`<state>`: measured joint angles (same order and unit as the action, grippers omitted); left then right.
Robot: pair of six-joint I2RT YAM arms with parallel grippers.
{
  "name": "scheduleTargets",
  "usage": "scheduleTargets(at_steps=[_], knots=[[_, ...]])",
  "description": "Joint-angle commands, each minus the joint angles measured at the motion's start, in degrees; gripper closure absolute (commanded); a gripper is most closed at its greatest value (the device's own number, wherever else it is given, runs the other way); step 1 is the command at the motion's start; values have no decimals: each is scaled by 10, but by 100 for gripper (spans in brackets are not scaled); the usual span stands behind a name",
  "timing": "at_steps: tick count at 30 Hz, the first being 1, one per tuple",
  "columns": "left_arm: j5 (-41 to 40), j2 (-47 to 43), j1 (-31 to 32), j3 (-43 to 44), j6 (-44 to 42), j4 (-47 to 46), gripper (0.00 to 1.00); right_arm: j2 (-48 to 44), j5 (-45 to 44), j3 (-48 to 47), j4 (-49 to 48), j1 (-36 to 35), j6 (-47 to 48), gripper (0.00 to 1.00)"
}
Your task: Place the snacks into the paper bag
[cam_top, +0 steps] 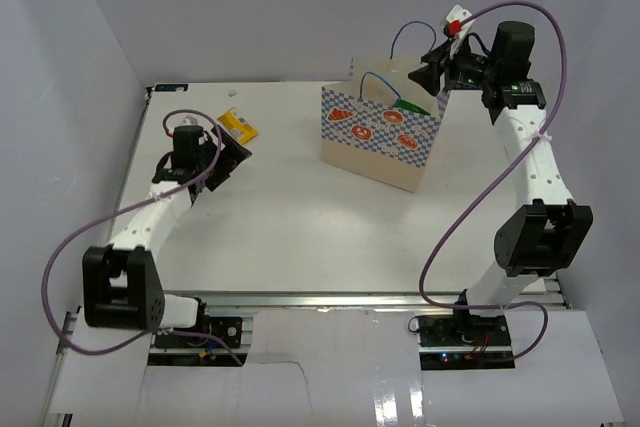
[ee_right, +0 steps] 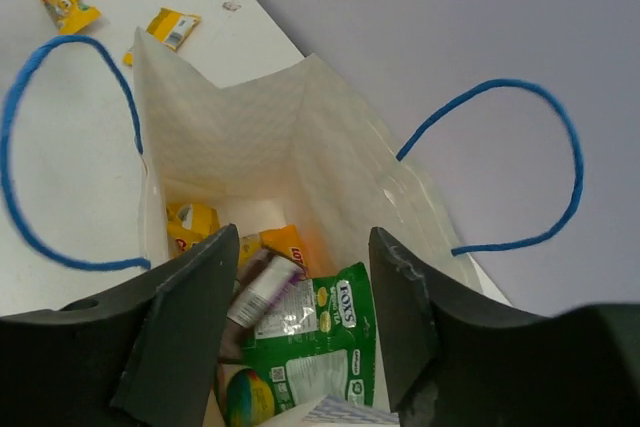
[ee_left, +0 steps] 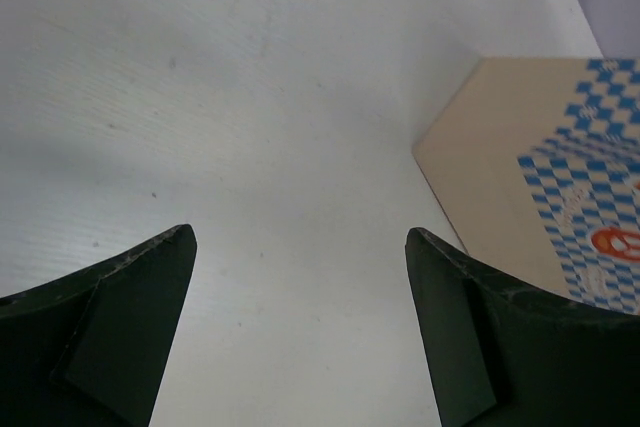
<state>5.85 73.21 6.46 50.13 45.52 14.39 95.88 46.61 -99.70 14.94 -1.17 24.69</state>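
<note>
The paper bag (cam_top: pixel 380 137) stands upright on the white table (cam_top: pixel 290 217), right of its middle, checkered band and orange-red pictures facing the arms. The right gripper (cam_top: pixel 425 75) hangs over the bag's open mouth at its far right corner. In the right wrist view its fingers (ee_right: pixel 190 327) stand apart with nothing clamped between them. Below them, inside the bag, lies a green packet (ee_right: pixel 315 337) beside a purple-and-white wrapper (ee_right: pixel 262 292), and deeper down there are orange-yellow packs (ee_right: pixel 190 222). How many packs lie there is hard to tell, since they overlap. The blue cord handles (ee_right: pixel 60 147) arch up on either side of the opening. Two yellow packets (ee_right: pixel 65 2) lie on the table beyond the bag, well apart from it; from above they show as one yellow patch (cam_top: pixel 238 127) near the far left. The left gripper (cam_top: pixel 232 159) sits just beside that patch, low over the table. Its fingers (ee_left: pixel 130 317) are spread wide over bare surface, gripping nothing, with the bag's tan side off to their right.
</note>
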Motion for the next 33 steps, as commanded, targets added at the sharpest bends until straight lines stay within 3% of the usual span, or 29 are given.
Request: scheduleTargets(at_steps=[1,5,11,16,23,29,33], knots=[[51,117,-38,88,-10,21,4,-58,-8,-7,11,5,1,38],[-14,247,-43,207,-25,70,5,-115,2,31,25,47,-7,24],[-20,407,-45,373,-49,74,8,-213,28,180,25,94,27,21],[-77,518,-45,543,-35,142,13,-235,45,219,63,116,26,19],[-118,602,-45,660,-36,183,13,-228,40,233,78,124,5,18],[-120,643,-44,698,-47,204,14,-218,37,229,76,125,-8,18],[-116,667,-40,717,-59,219,25,-217,38,231,76,125,-11,18]])
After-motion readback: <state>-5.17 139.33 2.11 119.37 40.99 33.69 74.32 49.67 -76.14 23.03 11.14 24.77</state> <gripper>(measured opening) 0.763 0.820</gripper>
